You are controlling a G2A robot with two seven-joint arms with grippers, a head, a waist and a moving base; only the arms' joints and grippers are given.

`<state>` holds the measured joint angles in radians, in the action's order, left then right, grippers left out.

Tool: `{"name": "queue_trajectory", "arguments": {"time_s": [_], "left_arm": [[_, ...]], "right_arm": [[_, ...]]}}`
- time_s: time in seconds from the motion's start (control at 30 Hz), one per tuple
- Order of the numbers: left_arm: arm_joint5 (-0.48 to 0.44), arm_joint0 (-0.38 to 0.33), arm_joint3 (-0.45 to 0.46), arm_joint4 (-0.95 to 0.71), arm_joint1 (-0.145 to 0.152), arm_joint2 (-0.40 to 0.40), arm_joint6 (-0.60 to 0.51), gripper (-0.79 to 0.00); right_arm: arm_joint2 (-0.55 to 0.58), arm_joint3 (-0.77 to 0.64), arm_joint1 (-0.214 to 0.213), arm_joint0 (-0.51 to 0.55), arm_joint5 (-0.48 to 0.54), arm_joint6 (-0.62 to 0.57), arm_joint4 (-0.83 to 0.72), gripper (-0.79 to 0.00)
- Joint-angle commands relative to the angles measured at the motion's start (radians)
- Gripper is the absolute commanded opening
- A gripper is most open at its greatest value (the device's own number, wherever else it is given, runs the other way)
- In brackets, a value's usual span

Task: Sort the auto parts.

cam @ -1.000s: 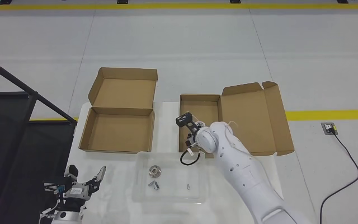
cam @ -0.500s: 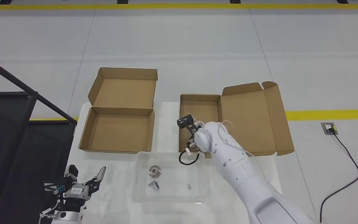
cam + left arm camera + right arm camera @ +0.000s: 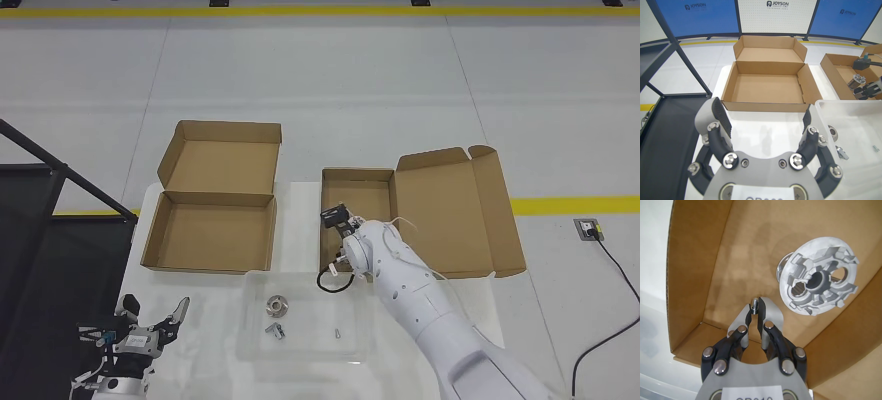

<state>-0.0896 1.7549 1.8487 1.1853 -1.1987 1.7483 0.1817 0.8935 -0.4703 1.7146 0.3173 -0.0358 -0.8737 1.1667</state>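
Note:
My right gripper (image 3: 755, 303) is shut on a small threaded bolt (image 3: 754, 308), held well above the floor of the right cardboard box (image 3: 742, 256) near its front left corner. A grey round cast part (image 3: 817, 279) lies in that box beside it. From above, the right arm (image 3: 365, 250) covers that corner of the box (image 3: 355, 195). My left gripper (image 3: 762, 111) stands open and empty over the table's front left, short of the empty left box (image 3: 766, 85).
A clear plastic tray (image 3: 305, 345) at the table's front holds a metal ring hub (image 3: 276, 303), a small bracket (image 3: 275, 329) and a tiny screw (image 3: 338, 333). A black rack (image 3: 40, 250) stands left of the table. Both box lids stand open.
The right arm has edged slightly left over the right box's front corner, and its cable loop swung with it. The left arm has not moved.

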Motion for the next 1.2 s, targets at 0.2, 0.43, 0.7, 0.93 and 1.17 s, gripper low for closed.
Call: {"name": "queue_trajectory", "arguments": {"time_s": [0.2, 0.43, 0.7, 0.93, 1.17], "left_arm": [[0.000, 0.000, 0.000, 0.000, 0.000, 0.000, 0.000, 0.000], [0.000, 0.000, 0.000, 0.000, 0.000, 0.000, 0.000, 0.000], [0.000, 0.000, 0.000, 0.000, 0.000, 0.000, 0.000, 0.000], [0.000, 0.000, 0.000, 0.000, 0.000, 0.000, 0.000, 0.000], [0.000, 0.000, 0.000, 0.000, 0.000, 0.000, 0.000, 0.000]], "right_arm": [[0.012, -0.007, -0.005, 0.002, -0.006, 0.005, 0.005, -0.619], [0.026, -0.037, -0.017, 0.017, -0.014, -0.002, 0.023, -0.591], [0.059, -0.130, -0.042, 0.066, -0.018, 0.007, 0.045, -0.585], [0.130, -0.408, -0.098, 0.213, 0.032, -0.047, 0.105, -0.557], [0.244, -0.833, -0.161, 0.447, 0.118, -0.151, 0.179, -0.554]]}}
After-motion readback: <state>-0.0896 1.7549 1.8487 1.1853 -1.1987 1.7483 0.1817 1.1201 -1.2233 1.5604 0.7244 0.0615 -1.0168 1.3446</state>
